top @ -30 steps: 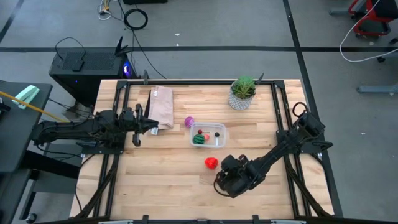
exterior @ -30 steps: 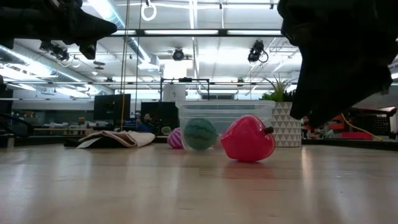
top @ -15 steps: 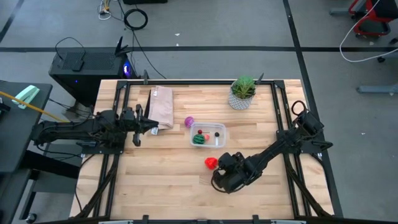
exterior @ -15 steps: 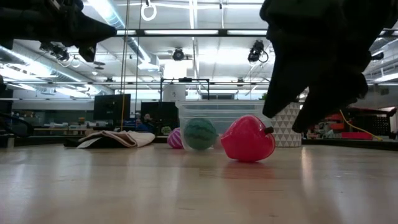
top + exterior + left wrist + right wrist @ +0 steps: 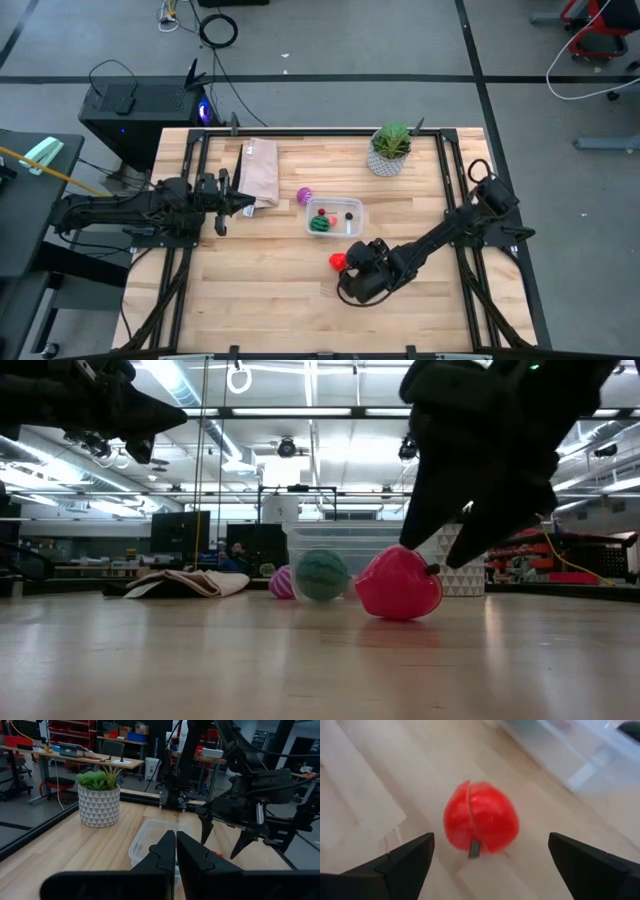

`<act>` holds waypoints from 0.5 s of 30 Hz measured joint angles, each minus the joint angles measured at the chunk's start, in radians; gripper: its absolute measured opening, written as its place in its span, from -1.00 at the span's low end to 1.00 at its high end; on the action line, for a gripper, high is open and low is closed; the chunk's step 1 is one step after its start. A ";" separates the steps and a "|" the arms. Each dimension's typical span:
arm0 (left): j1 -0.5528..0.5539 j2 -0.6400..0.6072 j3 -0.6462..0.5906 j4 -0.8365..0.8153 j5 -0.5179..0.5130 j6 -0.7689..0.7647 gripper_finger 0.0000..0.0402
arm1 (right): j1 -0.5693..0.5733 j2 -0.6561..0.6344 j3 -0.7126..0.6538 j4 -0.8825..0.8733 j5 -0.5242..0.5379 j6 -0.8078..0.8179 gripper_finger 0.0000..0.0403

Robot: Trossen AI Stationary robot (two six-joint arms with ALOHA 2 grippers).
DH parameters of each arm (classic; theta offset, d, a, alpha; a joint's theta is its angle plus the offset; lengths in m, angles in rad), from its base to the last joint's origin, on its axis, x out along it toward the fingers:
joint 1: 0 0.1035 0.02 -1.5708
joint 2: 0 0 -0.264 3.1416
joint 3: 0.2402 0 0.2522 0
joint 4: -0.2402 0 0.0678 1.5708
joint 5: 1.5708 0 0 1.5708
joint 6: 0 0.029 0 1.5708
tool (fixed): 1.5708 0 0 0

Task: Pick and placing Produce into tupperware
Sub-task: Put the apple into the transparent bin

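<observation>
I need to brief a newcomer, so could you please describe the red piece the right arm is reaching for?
Find the clear tupperware mid-table. On the bare wood just beside it lies the red lumpy piece, with the right end effector open around it. It alone is outside the tub and red.

The scene is evenly and brightly lit from ceiling strip lights point(image 5: 300, 410), which are seen glaring in the low view, where the arms are rendered as dark silhouettes against them. Only soft, faint shadows are cast on the wooden table point(image 5: 260, 290). In the right wrist view the red lumpy piece point(image 5: 481, 824) is shown slightly blurred, and the tupperware point(image 5: 600, 750) behind it is out of focus.
</observation>
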 joint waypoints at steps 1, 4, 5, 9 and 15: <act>0.000 0.000 0.000 0.000 0.000 0.000 -0.91 | -0.006 0.000 0.000 0.004 0.000 -0.010 0.98; 0.000 0.000 0.000 0.000 0.000 0.000 -0.90 | -0.027 0.000 0.000 0.033 0.000 -0.048 0.98; 0.000 0.000 0.000 0.000 0.000 0.000 -0.89 | -0.033 0.000 0.000 0.037 0.000 -0.057 0.98; 0.000 0.000 0.000 -0.001 0.000 0.000 -0.86 | -0.053 0.000 0.000 0.040 0.000 -0.068 0.98; 0.000 0.000 0.000 -0.007 0.000 0.000 -0.85 | -0.073 0.014 0.000 0.077 -0.026 -0.073 0.98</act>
